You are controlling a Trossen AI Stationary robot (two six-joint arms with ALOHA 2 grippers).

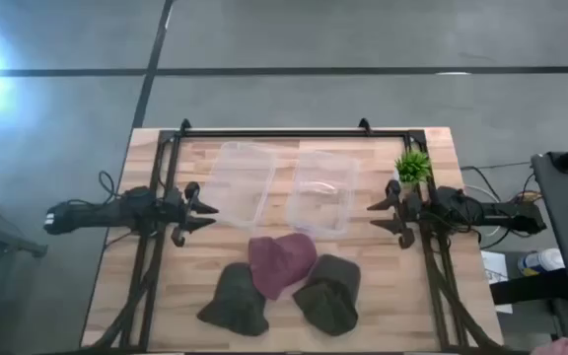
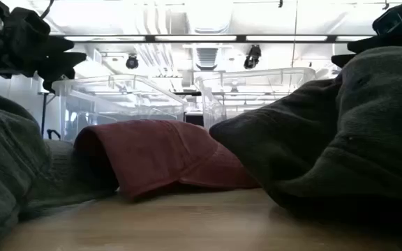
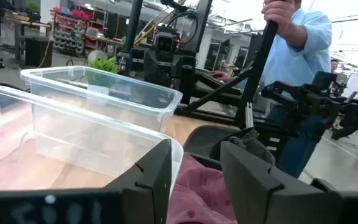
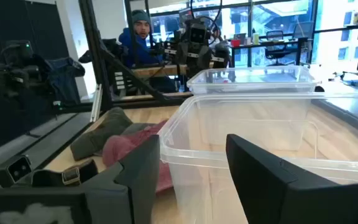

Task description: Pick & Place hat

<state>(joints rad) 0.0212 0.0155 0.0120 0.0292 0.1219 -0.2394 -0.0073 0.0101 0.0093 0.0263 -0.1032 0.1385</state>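
The left gripper (image 1: 203, 211) hangs at the left side of the table (image 1: 156, 158), its arm stretched level toward the centre, fingers (image 3: 151, 177) partly open with nothing between them. The right gripper (image 1: 381, 213) mirrors it at the right side, fingers (image 4: 263, 171) likewise partly open and empty.

Between the 2 grippers stand 2 clear bins: the left bin (image 1: 240, 182) and the right bin (image 1: 323, 190), side by side.

3 hats lie near the front edge. The red hat (image 1: 281, 262) sits in the middle, just in front of the bins. A dark hat (image 1: 237, 301) lies to its left and another dark hat (image 1: 329, 292) to its right; both appear to touch the red one.

A small green plant (image 1: 413, 165) stands beside the right arm.
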